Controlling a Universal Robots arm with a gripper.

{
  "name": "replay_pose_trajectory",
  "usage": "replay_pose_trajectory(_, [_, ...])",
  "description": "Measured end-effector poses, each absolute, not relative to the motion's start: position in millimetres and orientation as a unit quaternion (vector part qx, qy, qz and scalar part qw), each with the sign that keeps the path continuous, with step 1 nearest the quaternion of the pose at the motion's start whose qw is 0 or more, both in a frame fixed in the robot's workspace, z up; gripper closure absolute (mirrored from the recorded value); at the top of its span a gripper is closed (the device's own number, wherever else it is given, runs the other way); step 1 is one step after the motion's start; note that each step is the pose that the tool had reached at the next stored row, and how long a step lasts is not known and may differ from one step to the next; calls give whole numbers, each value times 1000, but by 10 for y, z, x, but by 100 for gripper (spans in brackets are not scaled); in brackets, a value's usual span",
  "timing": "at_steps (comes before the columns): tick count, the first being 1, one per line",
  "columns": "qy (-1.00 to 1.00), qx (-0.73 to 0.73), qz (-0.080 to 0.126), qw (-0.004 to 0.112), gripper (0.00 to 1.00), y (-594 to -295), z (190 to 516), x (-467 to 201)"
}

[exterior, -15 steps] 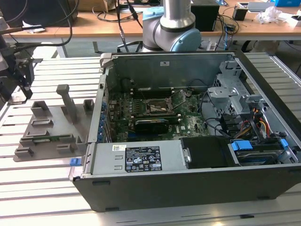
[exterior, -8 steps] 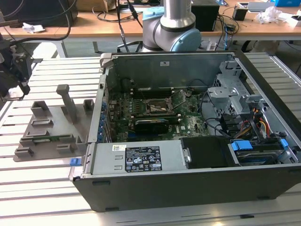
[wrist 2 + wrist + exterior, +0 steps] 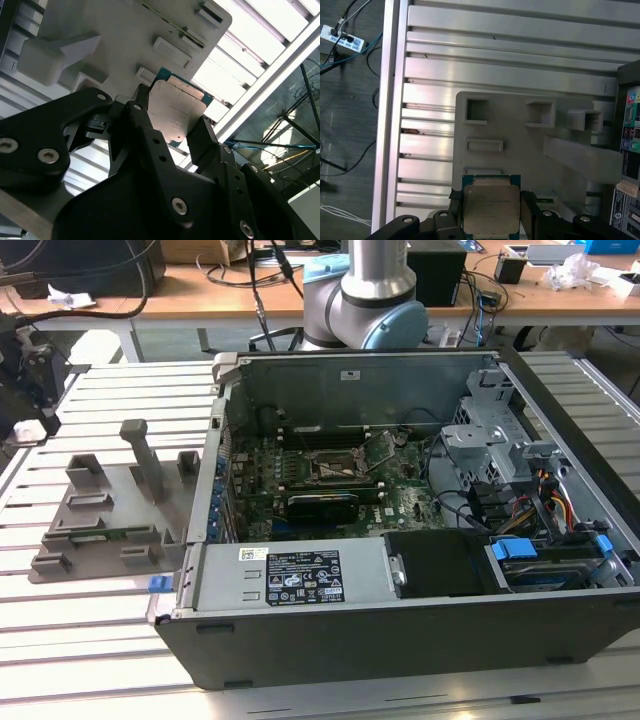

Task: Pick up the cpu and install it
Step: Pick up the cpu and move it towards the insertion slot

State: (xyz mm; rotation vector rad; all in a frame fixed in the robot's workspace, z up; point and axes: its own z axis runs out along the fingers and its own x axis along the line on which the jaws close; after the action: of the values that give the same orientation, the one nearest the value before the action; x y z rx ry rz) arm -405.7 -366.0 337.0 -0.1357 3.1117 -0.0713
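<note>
The end effector [image 3: 172,131] is gripping the cpu [image 3: 176,111], with its black fingers [image 3: 141,120] closed narrowly against two opposite edges of the chip. In both wrist views the cpu [image 3: 491,210] is sitting flat between the fingers [image 3: 528,206], its dull silver top facing the cameras and a thin green rim showing around it.

Directly beneath the end effector, the grey plastic tray [image 3: 520,150] is lying on the slatted metal bench [image 3: 495,70]. The chip is not touching the tray but hanging well above it. Beyond the fingertips the tray is showing several raised rectangular pockets [image 3: 476,111] and a tall post [image 3: 580,156]. In the exterior view a thin green-edged board [image 3: 105,533] is resting in one of the tray's [image 3: 100,490] long slots.

Well apart from the end effector, just beside the tray, the open computer case [image 3: 400,640] is lying on its side. It is holding the green motherboard [image 3: 400,502], with the black square socket [image 3: 335,468] near the middle. Bundled cables [image 3: 545,505] and a blue-tabbed drive bay [image 3: 530,558] are filling its far end.
</note>
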Motion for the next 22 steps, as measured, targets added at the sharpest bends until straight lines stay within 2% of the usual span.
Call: replay_pose_trajectory(22, [999, -44, -23, 13, 45, -3660, 3673, -4057])
